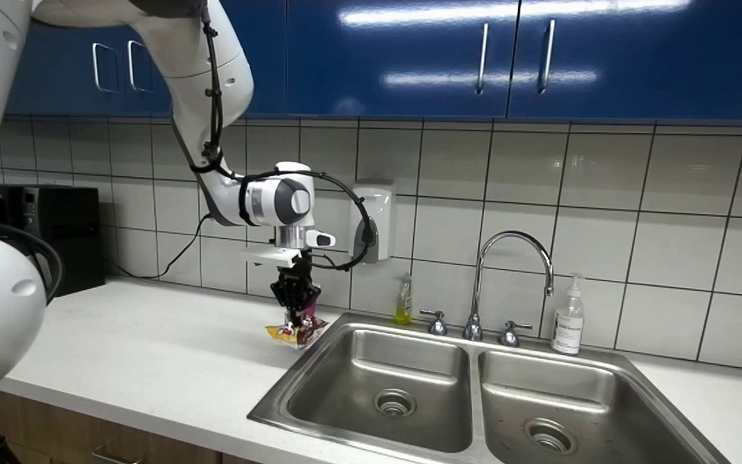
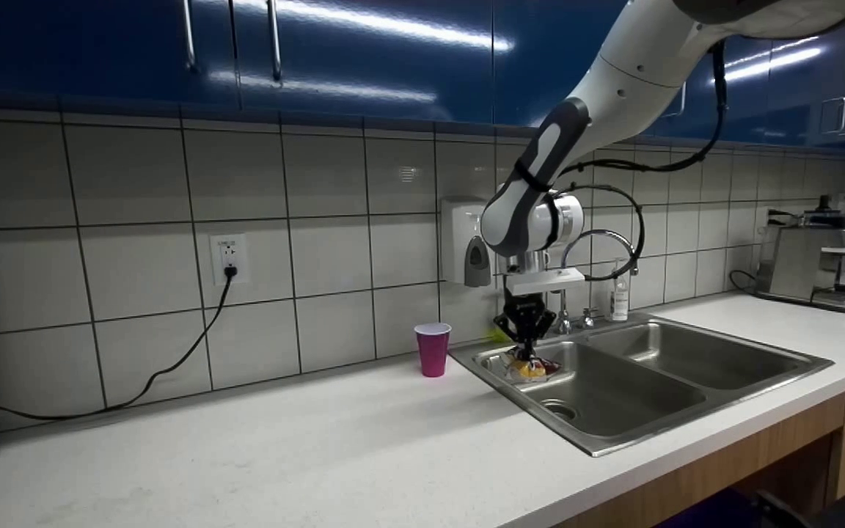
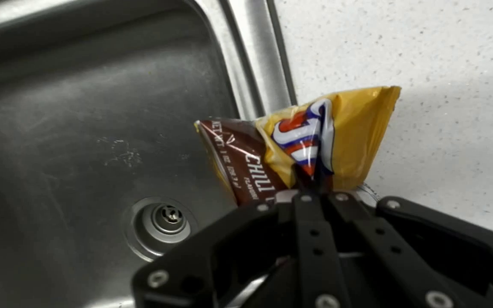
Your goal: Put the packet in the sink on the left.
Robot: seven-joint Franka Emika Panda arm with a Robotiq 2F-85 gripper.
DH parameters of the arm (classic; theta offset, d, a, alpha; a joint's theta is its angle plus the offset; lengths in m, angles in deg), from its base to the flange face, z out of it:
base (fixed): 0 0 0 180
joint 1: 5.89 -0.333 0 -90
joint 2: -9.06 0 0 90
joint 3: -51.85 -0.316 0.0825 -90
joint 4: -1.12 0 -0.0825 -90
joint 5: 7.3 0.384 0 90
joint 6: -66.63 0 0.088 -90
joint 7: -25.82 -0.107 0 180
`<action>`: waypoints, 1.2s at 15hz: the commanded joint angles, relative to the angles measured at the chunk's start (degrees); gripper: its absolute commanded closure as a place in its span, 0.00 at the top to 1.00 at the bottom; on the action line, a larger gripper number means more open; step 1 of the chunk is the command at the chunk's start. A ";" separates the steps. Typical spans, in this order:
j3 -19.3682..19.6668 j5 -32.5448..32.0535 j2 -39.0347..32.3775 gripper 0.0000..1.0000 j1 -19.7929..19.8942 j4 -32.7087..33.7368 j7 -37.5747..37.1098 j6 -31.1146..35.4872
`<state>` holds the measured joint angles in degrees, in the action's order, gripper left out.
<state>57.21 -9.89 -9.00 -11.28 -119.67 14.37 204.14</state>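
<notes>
Packet [image 3: 293,141] pinched in pincer [image 3: 314,182], wrist-view centre, overlapping sink rim [image 3: 268,64]. Pick looks done; moving over left-of-frame basin [image 3: 79,119] and release remain.

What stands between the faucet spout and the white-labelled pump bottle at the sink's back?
A chrome tap handle stands between them, as both exterior views show.

In an exterior view, the worktop [image 2: 283,462] is carrying a magenta cup [image 2: 433,353] mid-frame, an inset sink [image 2: 620,390] right, an appliance [image 2: 796,260] far right.
</notes>
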 commanded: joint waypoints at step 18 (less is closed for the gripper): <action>5.43 0.59 4.09 0.00 10.96 -7.99 -0.91 6.51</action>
<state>63.00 -9.58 -3.94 -1.21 -128.13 14.21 209.08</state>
